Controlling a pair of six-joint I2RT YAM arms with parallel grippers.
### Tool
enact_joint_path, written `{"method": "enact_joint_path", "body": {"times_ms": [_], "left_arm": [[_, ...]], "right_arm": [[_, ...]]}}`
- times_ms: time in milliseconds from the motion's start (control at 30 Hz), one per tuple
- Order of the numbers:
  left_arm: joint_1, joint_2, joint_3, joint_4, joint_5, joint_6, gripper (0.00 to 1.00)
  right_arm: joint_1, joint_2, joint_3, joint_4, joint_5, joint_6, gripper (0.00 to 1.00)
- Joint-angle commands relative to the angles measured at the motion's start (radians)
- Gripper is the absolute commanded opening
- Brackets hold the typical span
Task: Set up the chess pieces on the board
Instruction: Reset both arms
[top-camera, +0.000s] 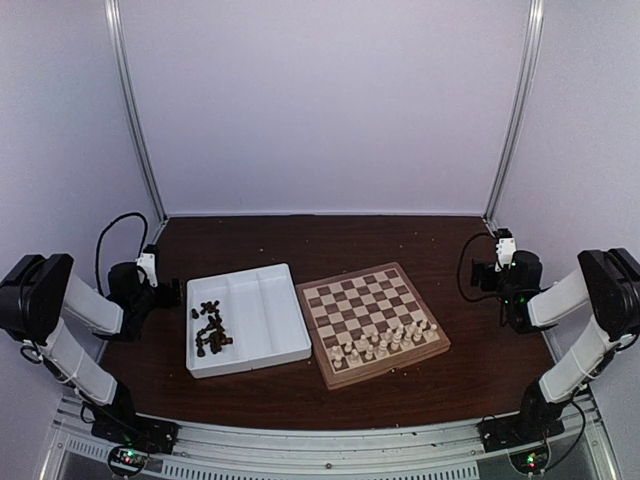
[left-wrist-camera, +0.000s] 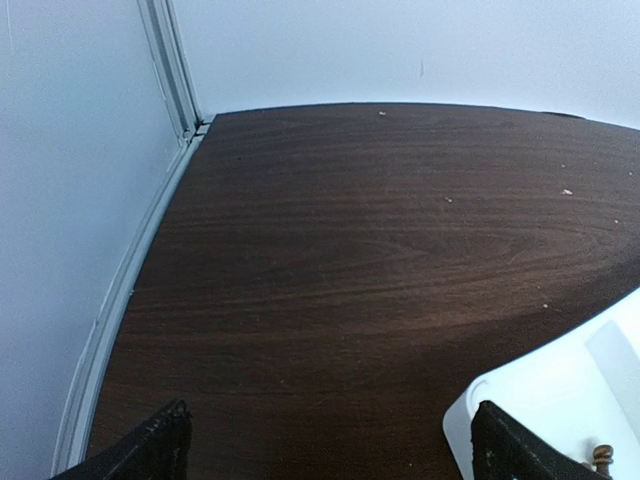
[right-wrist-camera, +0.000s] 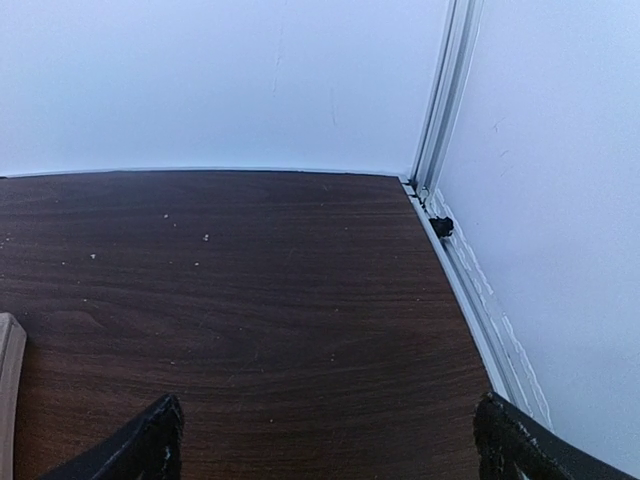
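The thick square wooden chessboard with cream and dark brown squares (top-camera: 365, 297) is lying on the dark brown wooden table (top-camera: 330, 240), right of centre. The cream-white chess pieces (top-camera: 388, 340) are standing in two rows along its near edge. The dark brown chess pieces (top-camera: 210, 328) are lying in a heap in the left compartment of the white divided tray (top-camera: 275, 310), which is sitting just beside the board on its left. The left gripper (left-wrist-camera: 330, 450) is hovering over bare table near the tray's far-left corner, its jaws standing wide apart and holding nothing. The right gripper (right-wrist-camera: 330, 440) is hanging well right of the board, its jaws also wide apart and empty.
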Motion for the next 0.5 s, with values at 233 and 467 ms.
{"method": "enact_joint_path", "body": {"times_ms": [233,467], "left_arm": [[-0.010,0.008,0.026,0.031,0.087,0.057,0.98],[-0.010,0.008,0.026,0.032,0.088,0.058,0.98]], "right_arm": [[-0.002,0.000,0.014,-0.004,-0.036,-0.008,1.00],[-0.002,-0.001,0.014,-0.007,-0.037,-0.009,1.00]]}}
